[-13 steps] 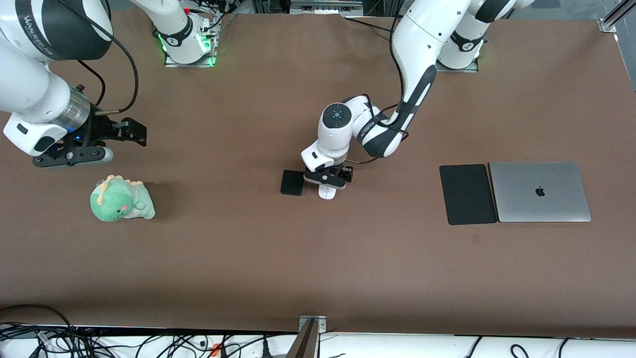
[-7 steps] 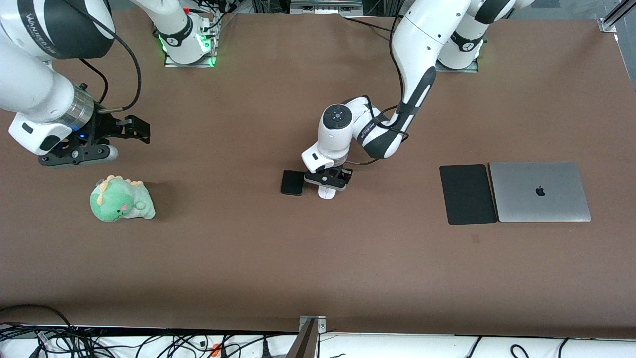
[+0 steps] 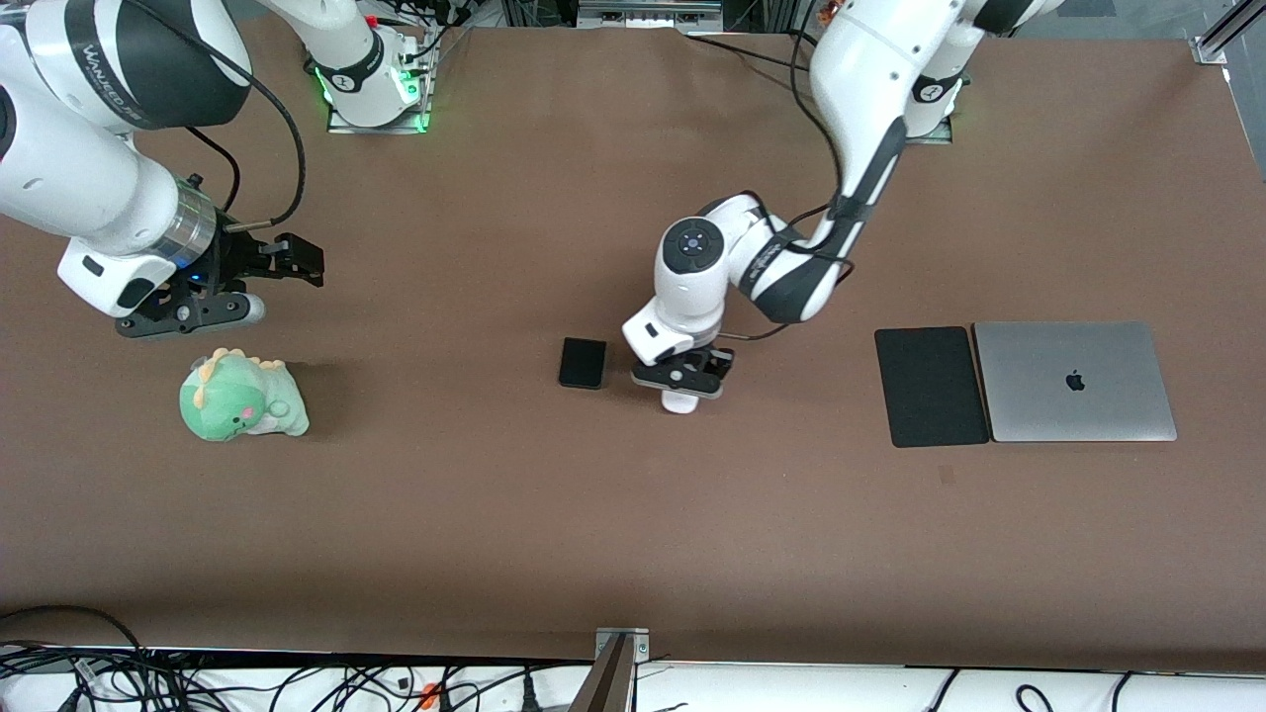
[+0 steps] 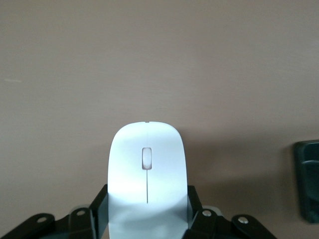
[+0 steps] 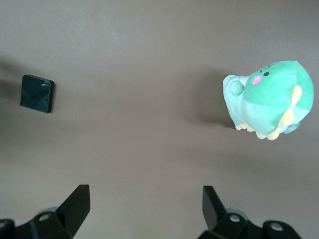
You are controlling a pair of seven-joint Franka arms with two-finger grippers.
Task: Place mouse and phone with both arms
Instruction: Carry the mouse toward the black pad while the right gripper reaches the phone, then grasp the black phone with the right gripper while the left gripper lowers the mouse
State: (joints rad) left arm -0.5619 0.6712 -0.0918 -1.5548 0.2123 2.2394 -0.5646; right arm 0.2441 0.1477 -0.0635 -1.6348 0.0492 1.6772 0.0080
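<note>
White mouse (image 4: 147, 184): clamped between the fingers of the left gripper (image 3: 682, 379), up over the table (image 3: 633, 534), just beside the phone (image 3: 583, 363) toward the left arm's end. Phone: flat on table, untouched. Right gripper (image 5: 144, 205): fingers wide apart, empty, over the table beside the plush (image 3: 242, 396). Risk: smooth shell may slip from 2 narrow fingers.

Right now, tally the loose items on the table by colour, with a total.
Black: 2, the phone and the pad
White: 1, the mouse, held in the left gripper
Silver: 1, the laptop
Green: 1, the plush dinosaur
Total: 5
</note>
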